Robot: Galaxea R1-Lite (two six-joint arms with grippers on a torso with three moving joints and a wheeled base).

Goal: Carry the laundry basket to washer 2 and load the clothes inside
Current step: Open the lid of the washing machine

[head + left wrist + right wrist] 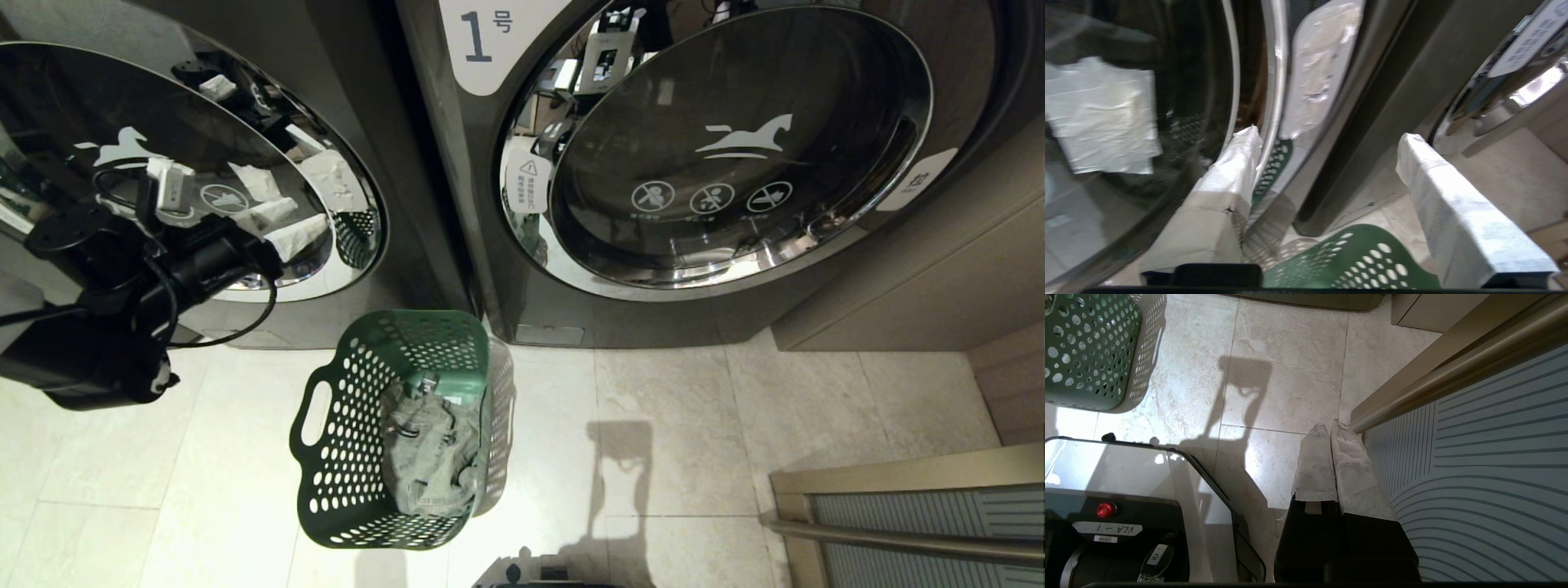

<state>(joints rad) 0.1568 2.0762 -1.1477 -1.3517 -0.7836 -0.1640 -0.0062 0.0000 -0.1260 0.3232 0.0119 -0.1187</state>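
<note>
My left hand is up at the door of the washer on my left, fingers spread wide with nothing between them; one fingertip sits right by the chrome ring. I can't read a number on this machine from here; the neighbour on my right is marked "1". My right hand hangs parked low beside me over the floor, fingers pressed together and empty.

The basket stands on the floor in front of me, just before the gap between the two washers, upright. The clothes lie crumpled in the bottom, against the wall nearest washer 1.

The door looks shut, so that comes first, I reckon. The glass and chrome will be slick, so I'd want a finger hooked behind the ring's edge rather than pressing on the face.

As for the garment: soft, light, floppy. It'll drape and trail, and the small dark buckles could snag in the holes. I'd pinch a thick bunched fold near the middle and lift straight up. The basket itself is stiff plastic; its cut-out handle is the obvious grip.
</note>
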